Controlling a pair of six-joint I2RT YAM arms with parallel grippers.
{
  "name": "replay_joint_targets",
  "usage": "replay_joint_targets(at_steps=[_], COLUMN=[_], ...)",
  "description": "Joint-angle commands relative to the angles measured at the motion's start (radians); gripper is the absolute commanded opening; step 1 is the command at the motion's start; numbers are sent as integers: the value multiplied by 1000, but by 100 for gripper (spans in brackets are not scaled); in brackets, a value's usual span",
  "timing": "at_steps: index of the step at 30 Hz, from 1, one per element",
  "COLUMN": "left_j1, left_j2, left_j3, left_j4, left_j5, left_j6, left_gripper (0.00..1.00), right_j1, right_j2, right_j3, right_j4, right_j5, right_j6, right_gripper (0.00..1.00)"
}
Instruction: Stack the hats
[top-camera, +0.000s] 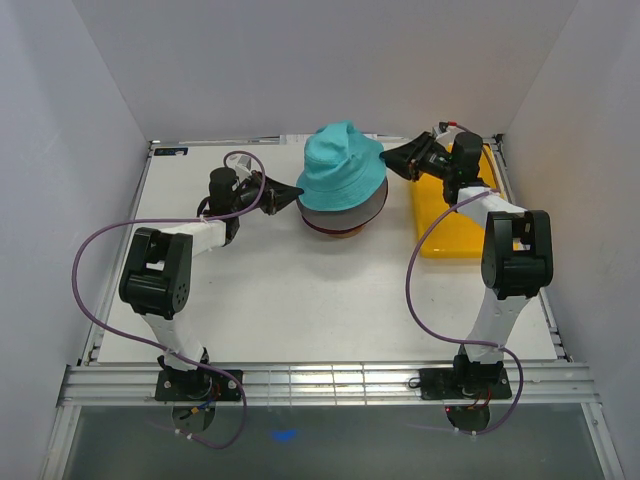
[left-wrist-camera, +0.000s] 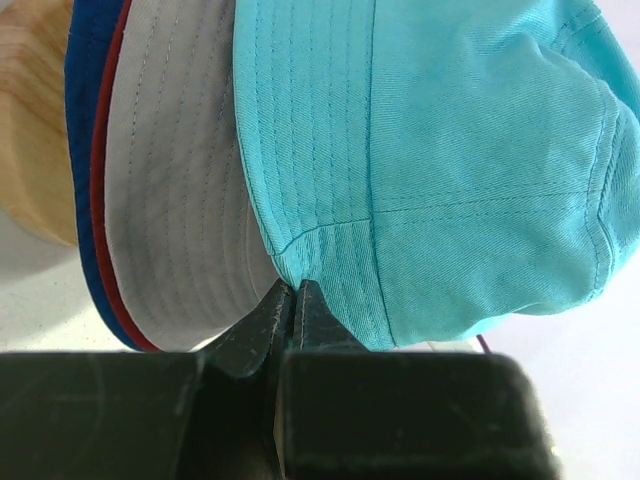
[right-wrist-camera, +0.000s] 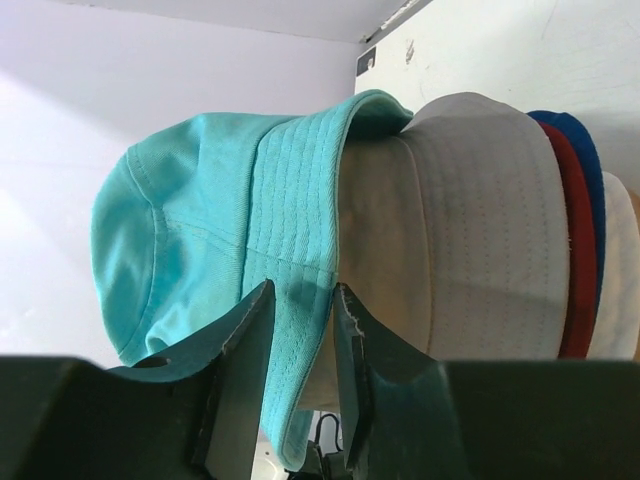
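Observation:
The teal hat (top-camera: 342, 160) sits on top of a pile, crown up. In the left wrist view the teal hat (left-wrist-camera: 480, 170) lies over the light grey hat (left-wrist-camera: 170, 200), the dark red hat (left-wrist-camera: 100, 150) and the royal blue hat (left-wrist-camera: 78, 100). My left gripper (top-camera: 293, 192) is at the pile's left side, and its jaws (left-wrist-camera: 293, 288) are shut on the edge of the teal brim. My right gripper (top-camera: 388, 158) is at the right side. It stands open (right-wrist-camera: 300, 290) with the teal brim (right-wrist-camera: 290, 200) hanging between its fingers. The grey hat (right-wrist-camera: 480, 220) is behind it.
The pile rests on a wooden stand (left-wrist-camera: 35, 130) at the back middle of the white table (top-camera: 300, 300). A flat yellow tray (top-camera: 450, 225) lies under the right arm at the back right. White walls close in the back and both sides.

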Motion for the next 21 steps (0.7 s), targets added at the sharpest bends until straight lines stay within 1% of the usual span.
replay_joint_targets(at_steps=[1, 9, 12, 13, 15, 21], left_j1=[-5, -5, -5, -5, -4, -5], left_j2=[-11, -5, -3, -4, -5, -3], left_j3=[32, 35, 38, 38, 38, 35], left_j4=[-8, -11, -11, -11, -15, -25], left_j5=[10, 12, 13, 13, 15, 15], left_j6=[24, 30, 32, 33, 37, 53], left_gripper=[0, 0, 0, 0, 0, 0], right_j1=[4, 6, 6, 4, 4, -8], right_j2=[-45, -45, -42, -42, -45, -56], right_j3=[-6, -36, -39, -43, -48, -83], right_j4=[87, 140, 143, 142, 121, 74], right_j5=[-22, -28, -35, -36, -36, -37], right_j6=[30, 58, 58, 52, 36, -33], right_gripper=[36, 35, 25, 17, 9, 8])
